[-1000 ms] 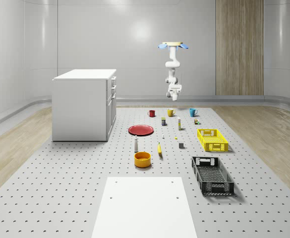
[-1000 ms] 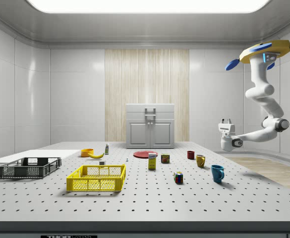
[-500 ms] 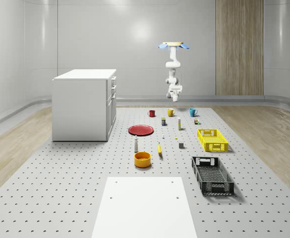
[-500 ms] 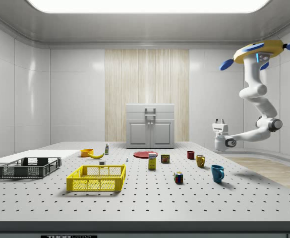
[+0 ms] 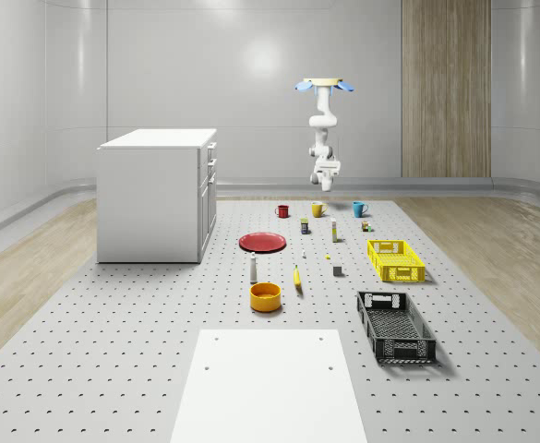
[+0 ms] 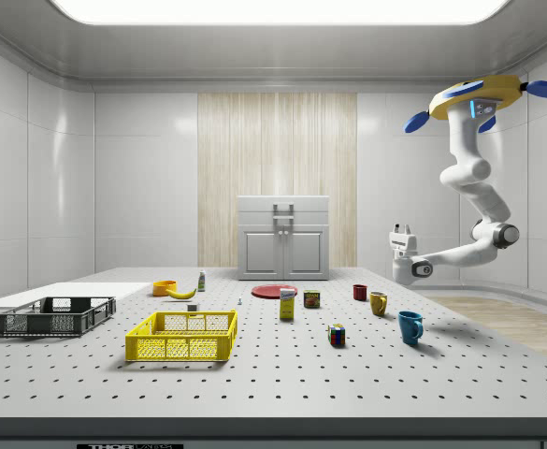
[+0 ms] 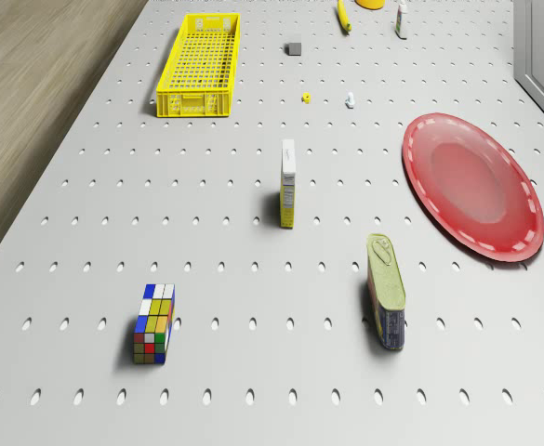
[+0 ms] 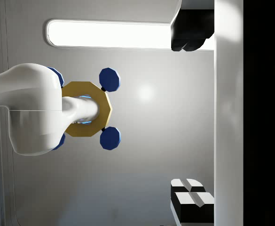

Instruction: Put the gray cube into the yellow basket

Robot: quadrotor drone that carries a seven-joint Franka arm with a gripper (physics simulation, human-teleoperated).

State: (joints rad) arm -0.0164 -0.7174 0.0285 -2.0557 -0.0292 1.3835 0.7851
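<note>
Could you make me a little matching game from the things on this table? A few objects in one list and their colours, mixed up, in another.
Things:
1. basket nearest the small cube
2. plate
3. small cube
4. crate at the near end

Colours:
A. gray
B. black
C. yellow
D. red

Pairs: 1-C, 2-D, 3-A, 4-B

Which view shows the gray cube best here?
The drone view: the gray cube sits unobstructed beside the yellow basket. The whole-scene view shows it as a small dark block near the basket; in the side view it is barely discernible behind the basket.
</note>
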